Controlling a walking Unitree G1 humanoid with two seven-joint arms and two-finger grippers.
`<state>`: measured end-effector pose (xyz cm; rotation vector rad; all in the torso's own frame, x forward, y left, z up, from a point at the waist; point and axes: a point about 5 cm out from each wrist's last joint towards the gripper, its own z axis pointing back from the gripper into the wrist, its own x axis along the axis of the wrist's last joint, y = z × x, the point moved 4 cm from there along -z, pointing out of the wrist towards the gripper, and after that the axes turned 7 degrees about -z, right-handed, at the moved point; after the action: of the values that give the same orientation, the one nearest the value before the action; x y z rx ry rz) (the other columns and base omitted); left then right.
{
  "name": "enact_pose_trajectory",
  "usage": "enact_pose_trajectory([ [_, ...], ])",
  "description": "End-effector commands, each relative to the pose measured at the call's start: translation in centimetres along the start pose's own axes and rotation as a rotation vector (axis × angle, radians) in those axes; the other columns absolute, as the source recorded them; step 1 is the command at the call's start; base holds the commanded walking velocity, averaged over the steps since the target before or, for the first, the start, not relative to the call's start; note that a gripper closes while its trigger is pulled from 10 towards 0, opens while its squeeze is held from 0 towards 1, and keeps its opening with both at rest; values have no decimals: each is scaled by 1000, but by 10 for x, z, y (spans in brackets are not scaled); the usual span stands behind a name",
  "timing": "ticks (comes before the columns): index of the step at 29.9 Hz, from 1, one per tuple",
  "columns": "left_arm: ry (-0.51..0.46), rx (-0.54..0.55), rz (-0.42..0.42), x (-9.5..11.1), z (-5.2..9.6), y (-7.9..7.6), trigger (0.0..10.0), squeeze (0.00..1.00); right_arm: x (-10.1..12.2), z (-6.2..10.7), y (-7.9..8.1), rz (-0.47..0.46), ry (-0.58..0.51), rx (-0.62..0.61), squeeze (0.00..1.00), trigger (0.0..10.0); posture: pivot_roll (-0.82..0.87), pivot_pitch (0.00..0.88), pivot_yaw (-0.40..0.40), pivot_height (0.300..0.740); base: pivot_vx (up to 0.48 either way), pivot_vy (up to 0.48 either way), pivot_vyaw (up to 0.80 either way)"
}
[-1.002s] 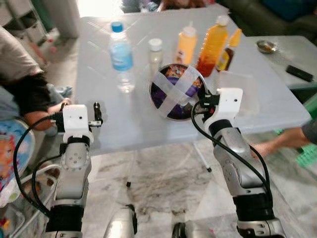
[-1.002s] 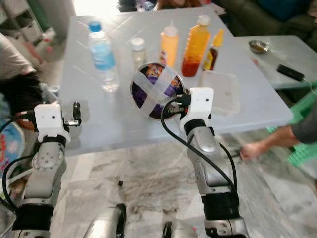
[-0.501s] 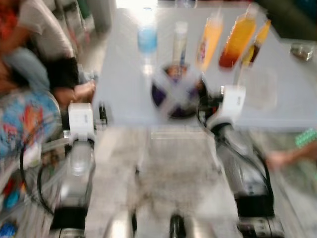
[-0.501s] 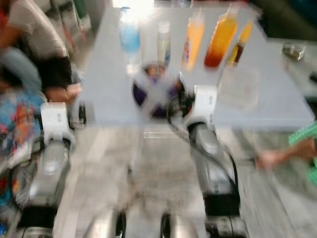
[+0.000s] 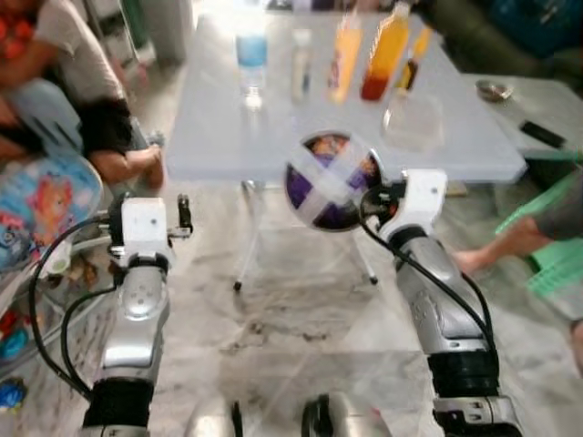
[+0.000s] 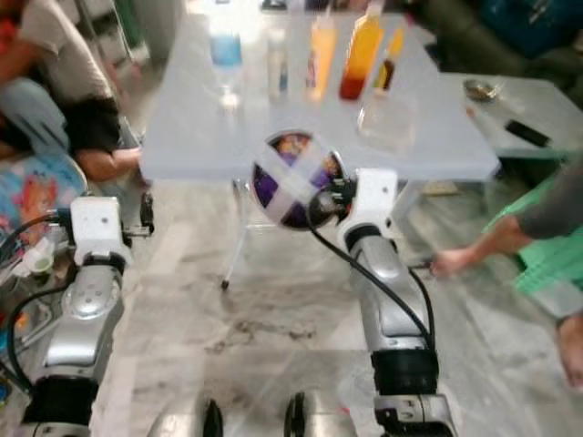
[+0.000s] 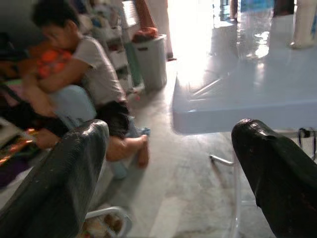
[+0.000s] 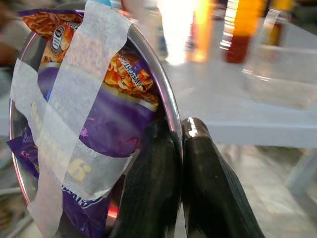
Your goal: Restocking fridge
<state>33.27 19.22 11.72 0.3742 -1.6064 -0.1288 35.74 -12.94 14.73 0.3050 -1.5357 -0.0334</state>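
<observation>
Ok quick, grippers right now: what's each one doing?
Left gripper: open, holding nothing, out over the floor short of the table.
Right gripper: shut on the rim of the taped metal bowl, lifted clear of the table.

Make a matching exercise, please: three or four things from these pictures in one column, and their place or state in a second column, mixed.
1. metal bowl
2. left gripper
3. water bottle
4. clear container

a. open, holding nothing
b. on the table, blue label
c. pinched at the rim by the right gripper
d. on the table, near the sauce bottles

Pairs: 1-c, 2-a, 3-b, 4-d
</observation>
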Motion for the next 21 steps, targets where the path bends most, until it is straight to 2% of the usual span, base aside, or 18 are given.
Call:
enact_pose_trajectory([
  [1, 20, -12, 12, -4, 3, -2, 10000, 0, 9, -3, 7, 15, -20, 40, 0, 10000, -10, 85, -14, 740, 0, 0, 0],
  [7, 46, -41, 42, -9, 7, -6, 10000, 0, 10, -3, 15, 33, -25, 89, 0, 10000, -9, 90, -14, 740, 0, 0, 800],
  [13, 76, -47, 73, -15, 11, -8, 10000, 0, 6, -4, 24, -15, -23, 126, 0, 10000, -13, 92, -18, 740, 0, 0, 800],
  [16, 72, -50, 36, -17, 11, -9, 10000, 0, 4, -4, 25, -19, -25, 125, 0, 10000, -10, 89, -20, 740, 0, 0, 800],
  [21, 61, -59, 64, -15, 7, -11, 10000, 0, 8, -6, 27, -33, -47, 120, 0, 10000, -4, 85, -18, 740, 0, 0, 800],
])
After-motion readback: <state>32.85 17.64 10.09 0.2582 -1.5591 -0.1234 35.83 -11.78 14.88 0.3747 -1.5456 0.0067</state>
